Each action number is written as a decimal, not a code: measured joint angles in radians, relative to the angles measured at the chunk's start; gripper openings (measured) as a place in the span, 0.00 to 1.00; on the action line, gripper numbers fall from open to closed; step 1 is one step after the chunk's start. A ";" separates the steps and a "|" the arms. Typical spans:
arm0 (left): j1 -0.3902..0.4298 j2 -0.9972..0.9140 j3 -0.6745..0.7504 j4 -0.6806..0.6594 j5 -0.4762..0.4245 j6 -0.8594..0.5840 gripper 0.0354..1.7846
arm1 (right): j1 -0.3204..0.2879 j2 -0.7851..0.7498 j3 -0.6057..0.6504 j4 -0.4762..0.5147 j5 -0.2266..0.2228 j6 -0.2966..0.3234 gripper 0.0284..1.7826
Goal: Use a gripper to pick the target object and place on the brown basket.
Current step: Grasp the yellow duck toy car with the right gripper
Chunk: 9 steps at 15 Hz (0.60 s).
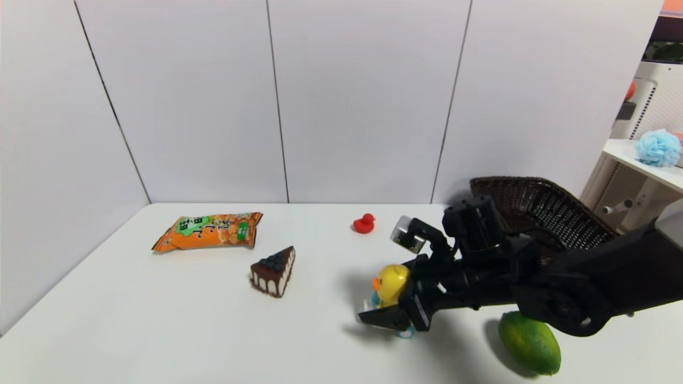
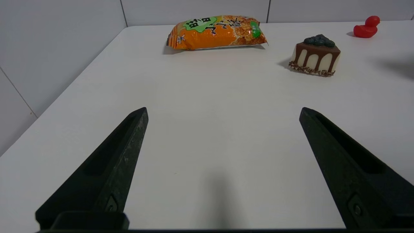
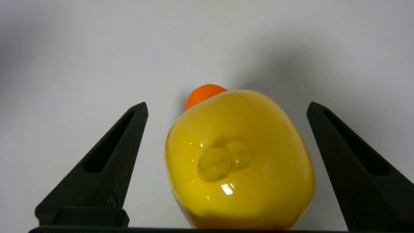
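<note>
The yellow duck toy (image 1: 394,282) with an orange beak stands on the white table, right of centre. My right gripper (image 1: 385,312) is open, with one finger on each side of the duck and a gap on both sides. In the right wrist view the duck's head (image 3: 239,155) sits between the open fingers (image 3: 106,168), and the gripper (image 3: 227,106) does not touch it. The brown wicker basket (image 1: 555,213) stands at the back right, behind my right arm. My left gripper (image 2: 223,110) is open and empty over bare table; it is out of the head view.
An orange snack bag (image 1: 209,231), a toy cake slice (image 1: 274,271) and a small red duck (image 1: 364,223) lie on the table (image 1: 160,330). A green fruit (image 1: 529,342) lies under my right arm. A shelf with a blue puff (image 1: 658,148) stands far right.
</note>
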 joint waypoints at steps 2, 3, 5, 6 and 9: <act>0.000 0.000 0.000 0.000 0.000 0.000 0.94 | -0.007 0.003 0.044 -0.077 0.002 0.019 0.95; 0.000 0.000 0.000 0.000 0.000 0.000 0.94 | -0.011 0.003 0.069 -0.117 0.002 0.029 0.95; 0.000 0.000 0.000 0.000 0.000 0.000 0.94 | -0.021 0.003 0.123 -0.198 0.003 0.051 0.95; 0.000 0.000 0.000 0.000 0.000 0.000 0.94 | -0.024 0.002 0.144 -0.231 0.003 0.069 0.95; 0.000 0.000 0.000 0.000 0.000 0.000 0.94 | -0.026 0.004 0.198 -0.318 0.003 0.100 0.95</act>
